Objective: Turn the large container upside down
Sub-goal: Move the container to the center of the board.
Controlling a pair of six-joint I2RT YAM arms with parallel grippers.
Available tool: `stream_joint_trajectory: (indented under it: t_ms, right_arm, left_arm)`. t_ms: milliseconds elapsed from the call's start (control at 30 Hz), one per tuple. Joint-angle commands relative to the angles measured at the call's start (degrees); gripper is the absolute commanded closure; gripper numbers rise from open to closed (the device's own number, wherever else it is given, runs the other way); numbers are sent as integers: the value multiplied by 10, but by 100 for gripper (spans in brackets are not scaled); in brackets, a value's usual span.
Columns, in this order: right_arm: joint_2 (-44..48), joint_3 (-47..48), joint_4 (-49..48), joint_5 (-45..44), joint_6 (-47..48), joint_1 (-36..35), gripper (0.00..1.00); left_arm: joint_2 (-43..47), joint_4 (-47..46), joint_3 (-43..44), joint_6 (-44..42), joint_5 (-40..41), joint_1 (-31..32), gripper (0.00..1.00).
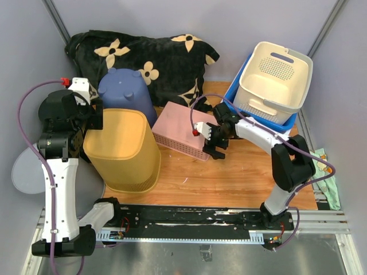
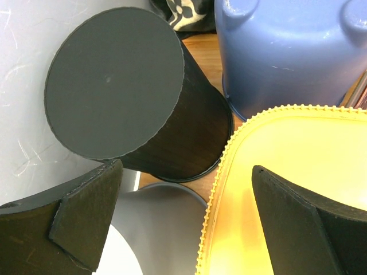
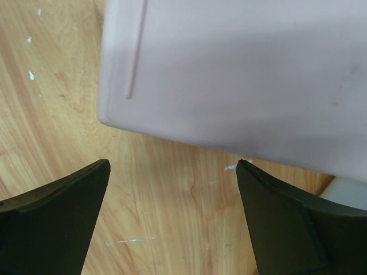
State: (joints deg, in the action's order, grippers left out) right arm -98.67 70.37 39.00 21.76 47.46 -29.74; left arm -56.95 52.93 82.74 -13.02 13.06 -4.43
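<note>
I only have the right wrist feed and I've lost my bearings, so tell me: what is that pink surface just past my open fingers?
Observer: It's a pink perforated basket on the table. Your right gripper is beside its right end.
Operator: Where's the big container?
Observer: The yellow container stands to the left of the basket, closed base up and rim down.
Operator: And the left arm?
Observer: The left gripper is open, and the edge of the yellow base lies between its jaws.
</note>
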Motion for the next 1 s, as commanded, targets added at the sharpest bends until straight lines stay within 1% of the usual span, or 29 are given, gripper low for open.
stream_joint_trajectory:
  t_ms: [0,67,133,267,333,433,500,600,667,800,967]
  right_arm:
    - [50,-7,-41,-39,-63,-5,6]
    - [68,-12,-61,-47,-89,-5,6]
    - [68,-7,-77,-73,-110,-5,6]
    - [13,17,-118,-168,-128,0,6]
    - [-13,41,-128,-163,-152,18,6]
    - [-44,86,-131,-110,-221,56,6]
    - [-62,116,-129,-94,-258,73,6]
    - [-80,150,-123,-107,-280,82,6]
    - [-85,169,-107,-97,-288,85,6]
    - [-60,185,-51,-52,-305,85,6]
    - [57,121,-19,-40,-296,85,4]
  left_arm:
    - [16,-4,-16,4,-2,-5,1]
    - [13,-4,-23,7,-4,-5,1]
    - [7,-5,-25,12,2,-5,1]
    - [-8,-5,-16,20,5,-5,1]
    - [-10,-4,-9,20,6,-5,1]
    - [-4,-4,-9,18,12,-6,1]
    - [1,-5,-17,19,14,-5,1]
    - [-1,-10,-31,23,11,-6,1]
    - [-11,-16,-38,23,20,-6,1]
    - [-34,-17,-34,38,51,-5,2]
    - [-9,-20,-33,42,30,-6,1]
